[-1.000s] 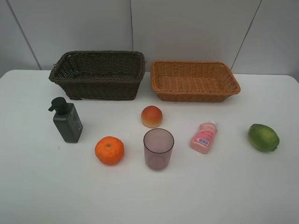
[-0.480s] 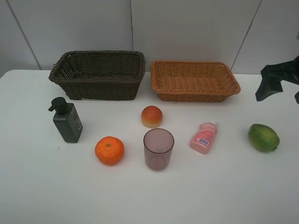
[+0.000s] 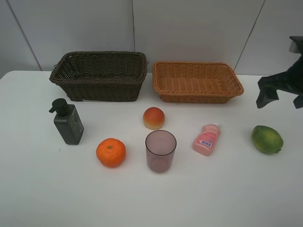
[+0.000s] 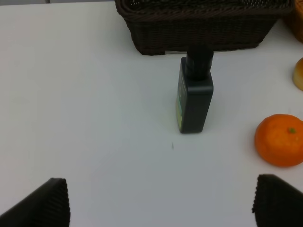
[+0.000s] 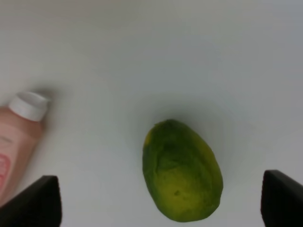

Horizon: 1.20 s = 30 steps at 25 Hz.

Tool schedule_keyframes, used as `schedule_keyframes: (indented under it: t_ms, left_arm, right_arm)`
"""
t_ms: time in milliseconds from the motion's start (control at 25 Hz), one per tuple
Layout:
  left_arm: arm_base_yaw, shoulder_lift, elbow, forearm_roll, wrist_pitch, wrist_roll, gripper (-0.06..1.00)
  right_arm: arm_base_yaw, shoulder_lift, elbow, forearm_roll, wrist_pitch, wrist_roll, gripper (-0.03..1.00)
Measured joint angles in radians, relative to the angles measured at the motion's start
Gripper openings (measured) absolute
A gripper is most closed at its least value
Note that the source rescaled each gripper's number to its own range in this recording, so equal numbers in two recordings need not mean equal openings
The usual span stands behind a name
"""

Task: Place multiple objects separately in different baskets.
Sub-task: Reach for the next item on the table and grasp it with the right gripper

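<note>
The dark brown basket [image 3: 99, 87] and the tan basket [image 3: 199, 97] stand side by side at the back, both showing nothing inside. In front lie the dark green pump bottle [image 3: 69, 124], mandarin [image 3: 111, 152], peach [image 3: 154, 117], purplish cup [image 3: 160, 151], pink bottle [image 3: 206, 140] and green fruit [image 3: 267, 139]. My right gripper [image 3: 280, 101] hangs open above and just behind the green fruit [image 5: 182, 172], its fingers wide on either side of it, not touching. My left gripper [image 4: 161, 203] is open, short of the pump bottle [image 4: 194, 101], with the mandarin [image 4: 280, 140] to one side.
Everything sits on a white table [image 3: 47, 189] that ends at a grey panelled wall behind the baskets. The pink bottle [image 5: 16, 137] lies close to the green fruit on its inner side.
The right arm has come into the exterior view from the right edge and now hovers over the green fruit. The objects have not moved.
</note>
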<state>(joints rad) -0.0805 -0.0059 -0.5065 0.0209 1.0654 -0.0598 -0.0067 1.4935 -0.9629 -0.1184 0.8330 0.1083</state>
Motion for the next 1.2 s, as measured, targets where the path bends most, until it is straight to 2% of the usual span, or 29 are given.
schedule_keyframes:
  t_ms: [400, 720, 1200]
  left_arm:
    - [0.000, 0.000, 0.000, 0.000, 0.000, 0.000, 1.00]
    - [0.000, 0.000, 0.000, 0.000, 0.000, 0.000, 1.00]
    - [0.000, 0.000, 0.000, 0.000, 0.000, 0.000, 1.00]
  right_arm:
    - [-0.076, 0.184, 0.000, -0.020, -0.081, -0.023, 0.80]
    - [-0.060, 0.264, 0.000, 0.007, -0.084, -0.023, 0.80]
    - [-0.039, 0.313, 0.054, 0.009, -0.138, -0.024, 0.80]
